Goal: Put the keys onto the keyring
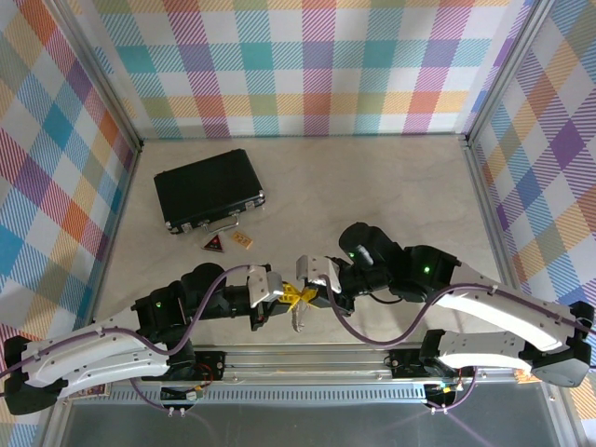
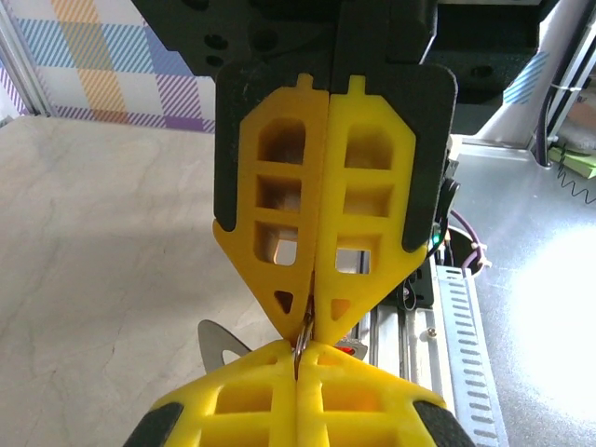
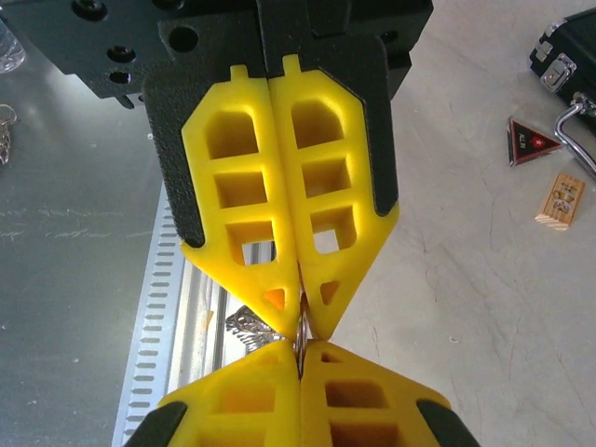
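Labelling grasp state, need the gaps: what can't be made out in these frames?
- keyring, right wrist view: one bumpy bit shows; rest behind shut left fingers and right fingers. Holder unclear.
- key, left wrist view: just a flat silver bit; threaded or not, unknowable.
- Top view: pinch point too small.
- black case: cut by the right wrist frame edge.

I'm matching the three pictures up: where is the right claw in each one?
Top external: right claw low centre, tips meeting the left claw.
Left wrist: right claw upper centre, pointing down.
Right wrist: right claw along the bottom edge.
Shared landmark: the metal rail near the tips.
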`<state>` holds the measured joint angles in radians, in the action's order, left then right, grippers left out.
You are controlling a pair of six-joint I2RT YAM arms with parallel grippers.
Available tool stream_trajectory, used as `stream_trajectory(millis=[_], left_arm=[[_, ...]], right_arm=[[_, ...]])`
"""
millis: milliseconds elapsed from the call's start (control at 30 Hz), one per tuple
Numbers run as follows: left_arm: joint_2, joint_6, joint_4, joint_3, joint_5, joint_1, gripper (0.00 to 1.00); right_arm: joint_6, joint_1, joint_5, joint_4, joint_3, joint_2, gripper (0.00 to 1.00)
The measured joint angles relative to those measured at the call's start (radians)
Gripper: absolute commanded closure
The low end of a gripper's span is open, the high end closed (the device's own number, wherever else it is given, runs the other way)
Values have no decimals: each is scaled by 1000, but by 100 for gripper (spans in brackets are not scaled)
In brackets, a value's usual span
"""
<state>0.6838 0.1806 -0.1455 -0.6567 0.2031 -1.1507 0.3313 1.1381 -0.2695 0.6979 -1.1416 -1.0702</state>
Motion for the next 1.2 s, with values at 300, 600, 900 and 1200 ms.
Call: stream_trajectory(millis=[300,600,900,1200], left_arm=[[-29,-12,61,0,39,0,100],[-40,-71,191,17,103,0,100],[-56,-92,240,23,134,1,100],[-66,-95,254,24,148,1,100]], right_arm=[[-20,3,-52,-55,15,52,76],[-42,9,-65,-116,29,115,77],[-61,11,-35,-137,41,134,67],[-62,11,0,-138,56,147,80]])
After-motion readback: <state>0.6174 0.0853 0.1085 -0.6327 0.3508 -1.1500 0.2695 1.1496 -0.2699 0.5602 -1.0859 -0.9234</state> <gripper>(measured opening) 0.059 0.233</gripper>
